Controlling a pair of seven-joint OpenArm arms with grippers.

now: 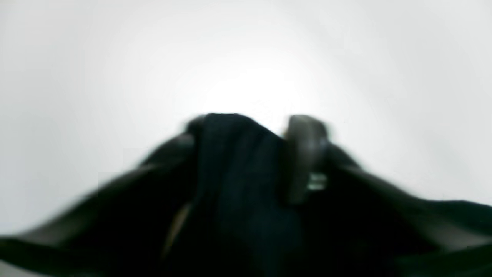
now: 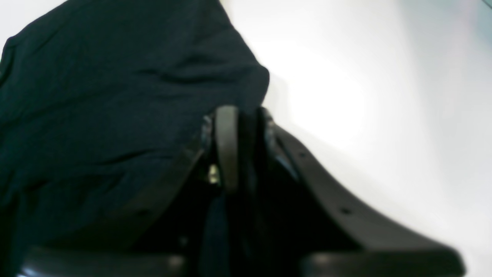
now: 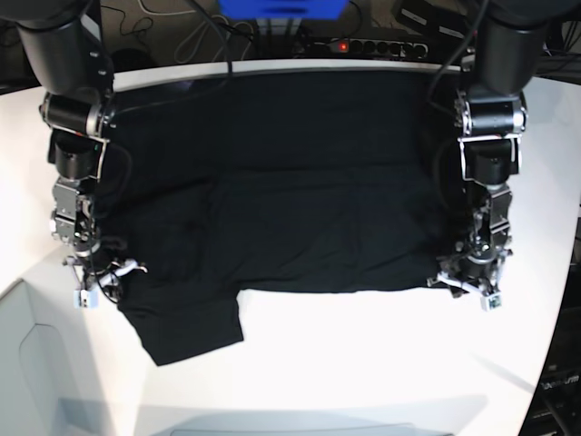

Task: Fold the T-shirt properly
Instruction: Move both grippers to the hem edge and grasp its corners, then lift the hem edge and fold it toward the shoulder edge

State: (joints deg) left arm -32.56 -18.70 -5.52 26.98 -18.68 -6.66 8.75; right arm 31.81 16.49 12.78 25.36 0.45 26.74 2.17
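The black T-shirt (image 3: 290,182) lies spread on the white table (image 3: 381,363), with one sleeve (image 3: 186,327) sticking out at the near left. In the base view my left gripper (image 3: 465,277) is down at the shirt's near right corner, and my right gripper (image 3: 107,271) at its near left edge. The blurred left wrist view shows the left gripper (image 1: 250,130) with a bunched ridge of the T-shirt (image 1: 238,184) filling the gap between its fingers. My right gripper (image 2: 246,127) has its fingers nearly together, pinching the edge of the T-shirt (image 2: 96,96).
Behind the table's far edge are a power strip with a red light (image 3: 363,44), a blue object (image 3: 281,7) and cables. White tabletop shows to the left, to the right and in front of the shirt.
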